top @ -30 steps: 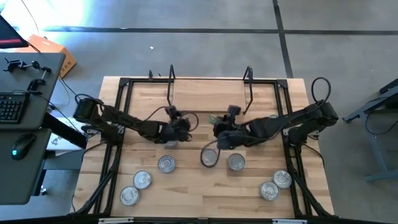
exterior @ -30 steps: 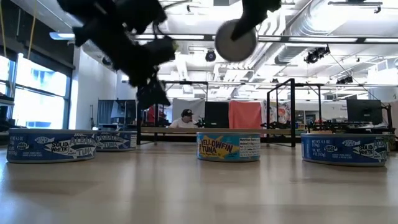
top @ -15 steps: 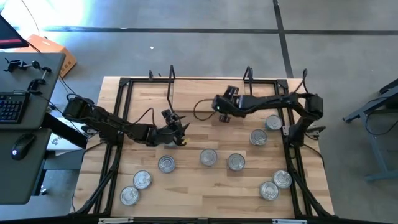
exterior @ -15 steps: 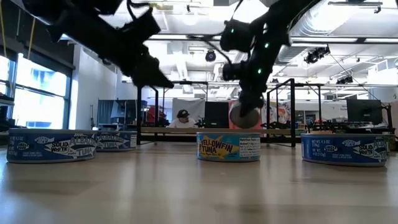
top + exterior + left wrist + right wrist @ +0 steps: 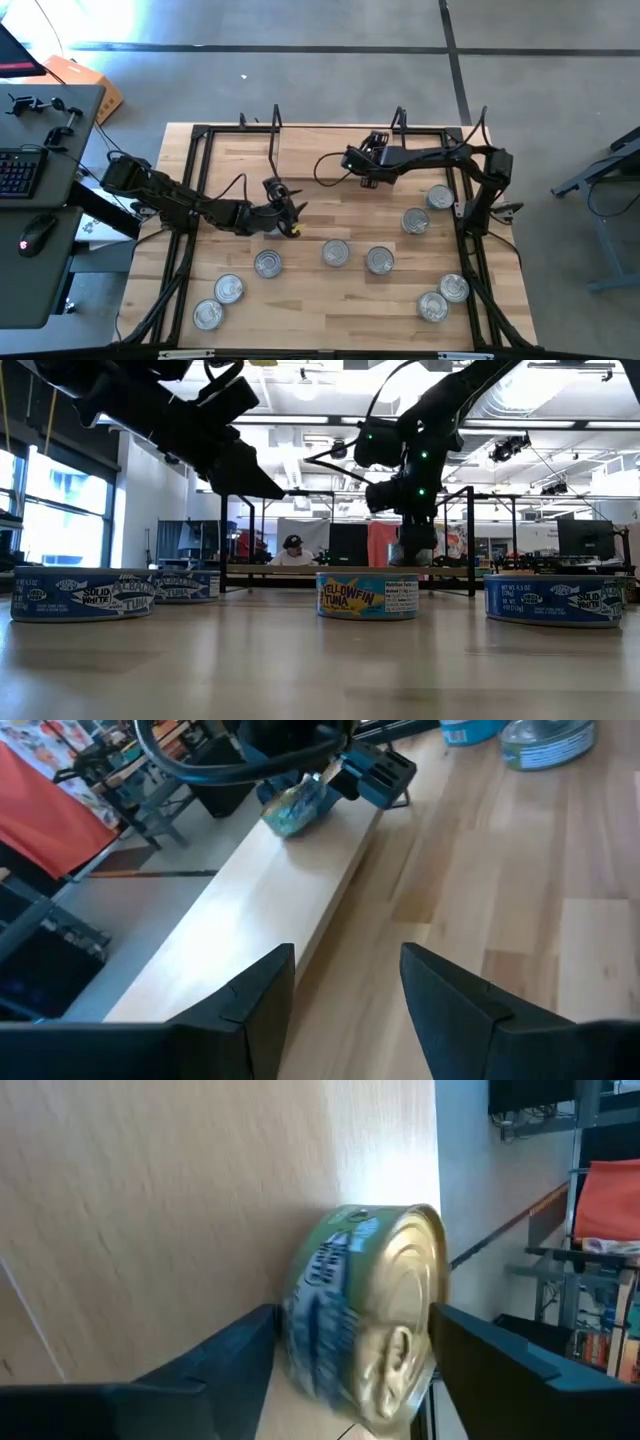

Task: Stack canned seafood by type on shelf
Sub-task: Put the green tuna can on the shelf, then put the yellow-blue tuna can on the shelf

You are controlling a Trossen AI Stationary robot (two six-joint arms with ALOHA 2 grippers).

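1. The right gripper (image 5: 362, 163) reaches over the shelf (image 5: 330, 170), the low light board with black wire uprights at the back of the surface (image 5: 300, 310).
2. In the right wrist view a green-labelled, gold-topped tin (image 5: 368, 1315) sits between this gripper's two dark fingers (image 5: 215, 1360); the jaws are spread to either side of it with a gap showing, and the tin stands on the pale board.
3. The left gripper (image 5: 285, 207) hovers over the middle of the surface, in front of the shelf. Its jaws are spread with nothing between them; the left wrist view shows only bare wood between the fingers (image 5: 255, 995).
4. That same view shows the green tin (image 5: 296, 805) on the shelf board with the right gripper (image 5: 345, 770) at it.
5. Three silver-lidded tins (image 5: 337, 254) lie in a row across the centre of the surface, two more (image 5: 222, 298) near the front left corner, two (image 5: 443, 297) near the front right, and two (image 5: 427, 209) by the right arm.
6. In the low view a tin labelled yellowfin tuna (image 5: 367, 596) stands between blue-labelled tins (image 5: 82, 594).
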